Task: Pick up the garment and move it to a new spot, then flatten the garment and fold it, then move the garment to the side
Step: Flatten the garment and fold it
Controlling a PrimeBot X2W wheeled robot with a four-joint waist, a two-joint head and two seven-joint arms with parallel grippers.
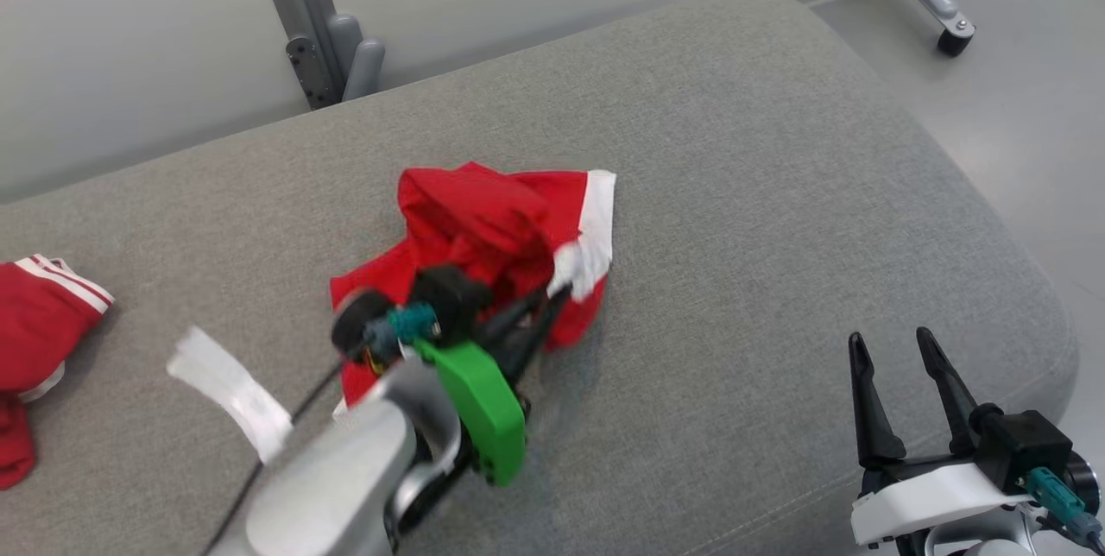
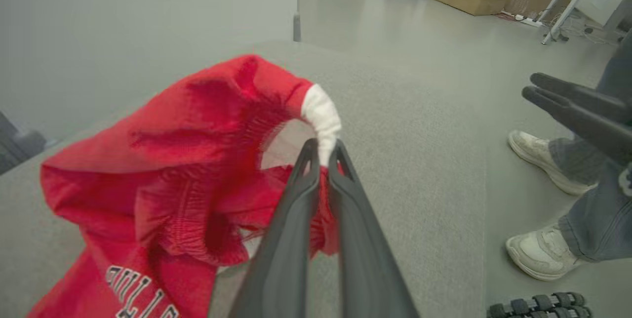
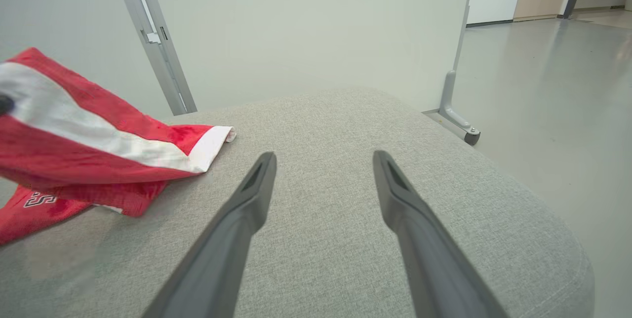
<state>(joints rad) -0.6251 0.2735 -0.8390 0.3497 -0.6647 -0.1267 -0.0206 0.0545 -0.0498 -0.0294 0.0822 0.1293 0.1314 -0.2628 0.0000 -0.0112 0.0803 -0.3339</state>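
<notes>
Pick-up stage only: crumpled red-and-white fabric garment [image 1: 483,219] pinched at its white trim by left hand [image 1: 561,284], mid grey upholstered bench [image 1: 734,150], clear of edges; right hand [image 1: 889,344] spread, idle; flattening, folding, setting aside outstanding.

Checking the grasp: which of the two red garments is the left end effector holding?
The middle garment, pinched at its white trim by the left end effector; the other garment lies untouched at far left.

Red cloth garment [image 1: 483,228]; matt grey woven cushion [image 1: 734,193]; glossy floor [image 1: 1019,90].
</notes>
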